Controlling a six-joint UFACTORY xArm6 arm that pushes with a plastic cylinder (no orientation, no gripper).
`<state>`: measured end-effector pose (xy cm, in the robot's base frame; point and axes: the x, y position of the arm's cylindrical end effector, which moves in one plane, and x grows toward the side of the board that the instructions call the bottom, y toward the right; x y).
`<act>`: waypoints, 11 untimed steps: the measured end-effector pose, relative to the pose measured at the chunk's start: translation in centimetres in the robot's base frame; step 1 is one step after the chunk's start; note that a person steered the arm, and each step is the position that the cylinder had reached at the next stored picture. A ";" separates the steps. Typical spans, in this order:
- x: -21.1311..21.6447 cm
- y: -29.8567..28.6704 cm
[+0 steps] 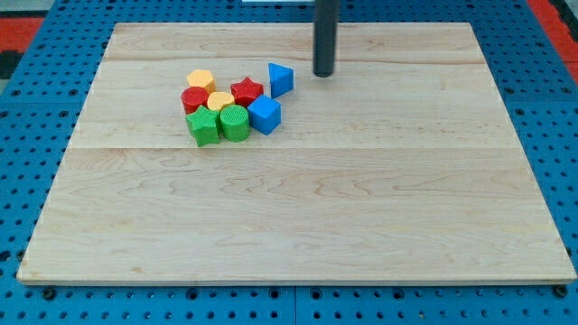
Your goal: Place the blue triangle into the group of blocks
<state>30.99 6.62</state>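
Note:
The blue triangle point(281, 78) sits on the wooden board at the upper middle, just right of a cluster of blocks and close to the red star point(247, 90). The cluster holds a yellow hexagon point(200, 79), a red block point(195, 98), a small yellow block point(220, 99), two green blocks point(204, 127) point(235, 123) and a blue cube point(265, 115). My tip point(324, 73) is a dark rod end on the board, a short way to the right of the blue triangle and apart from it.
The wooden board point(298, 208) lies on a blue perforated table point(27, 108). The board's edges run near the view's left, right and bottom.

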 end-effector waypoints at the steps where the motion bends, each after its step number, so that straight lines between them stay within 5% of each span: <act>1: 0.9 -1.9; 7: -2.1 -17.4; 11: -0.1 -17.8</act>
<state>30.87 -11.21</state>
